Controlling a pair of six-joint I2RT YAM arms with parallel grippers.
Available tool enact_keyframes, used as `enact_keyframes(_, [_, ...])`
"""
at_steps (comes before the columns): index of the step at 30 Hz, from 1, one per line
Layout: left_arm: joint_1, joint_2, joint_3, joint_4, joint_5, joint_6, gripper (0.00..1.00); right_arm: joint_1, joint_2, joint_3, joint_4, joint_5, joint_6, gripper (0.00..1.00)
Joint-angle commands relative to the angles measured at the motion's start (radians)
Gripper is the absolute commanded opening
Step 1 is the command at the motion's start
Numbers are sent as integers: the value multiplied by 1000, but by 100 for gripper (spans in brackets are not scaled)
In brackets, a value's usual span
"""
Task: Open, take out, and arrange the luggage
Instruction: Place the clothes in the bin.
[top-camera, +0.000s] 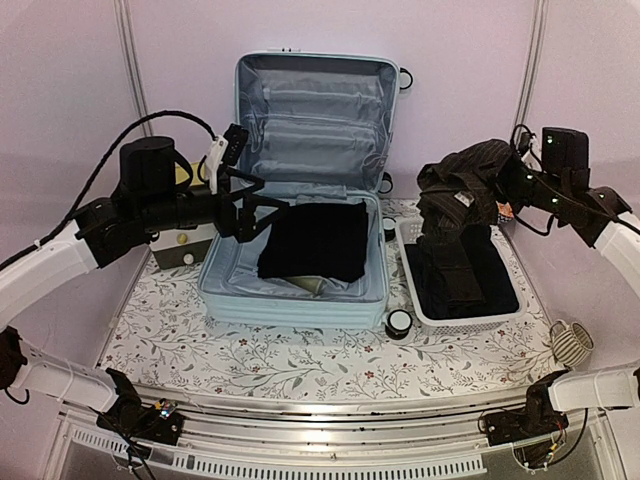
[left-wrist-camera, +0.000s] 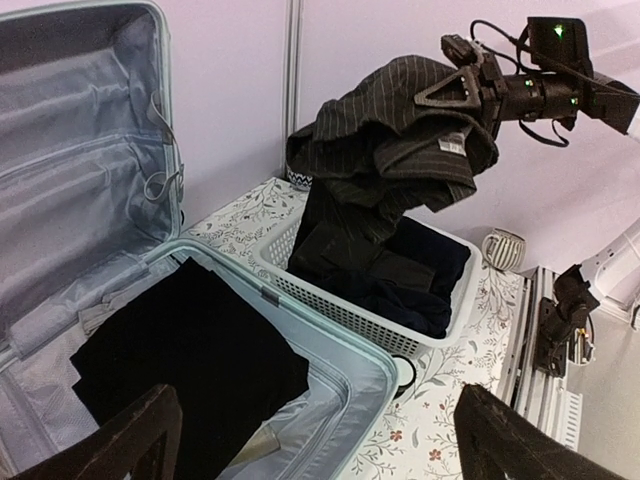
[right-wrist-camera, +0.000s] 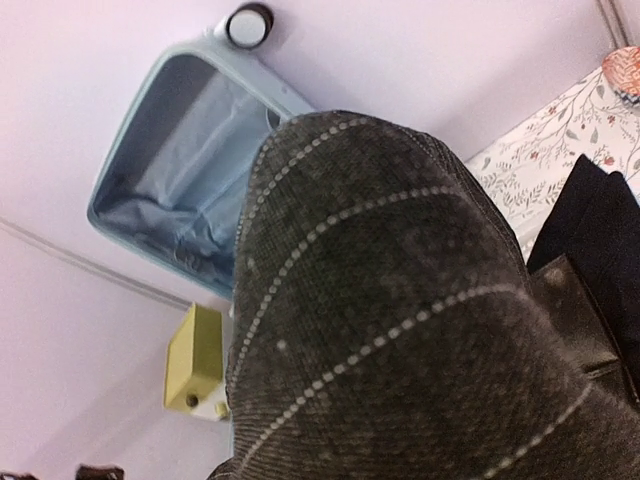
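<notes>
Pale mint-blue hard-shell luggage lies open at frame centre, white lattice plastic basket just beside it at right. Looks like take-out step: dark pinstriped garment hangs over basket w/ right fingers clamped on it, so next = lower + let go. Inside luggage lies folded black cloth, left fingers apart near it.

Right jaws' tips behind pinstriped garment.
</notes>
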Motion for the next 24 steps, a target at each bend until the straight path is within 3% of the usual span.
enact_keyframes(1, [-1,14,-21,24,-12,2,97,-2,-22,-25,223,239,236,2])
enact_keyframes(9, [1,25,-32,38,-9,5,97,4,94,-128,496,304,590,1])
enact_keyframes(19, [12,39,-32,42,7,14,97,35,337,13,775,505,506,2])
enact_keyframes(24, [18,30,-45,41,9,14,97,30,331,-147,863,541,514,2])
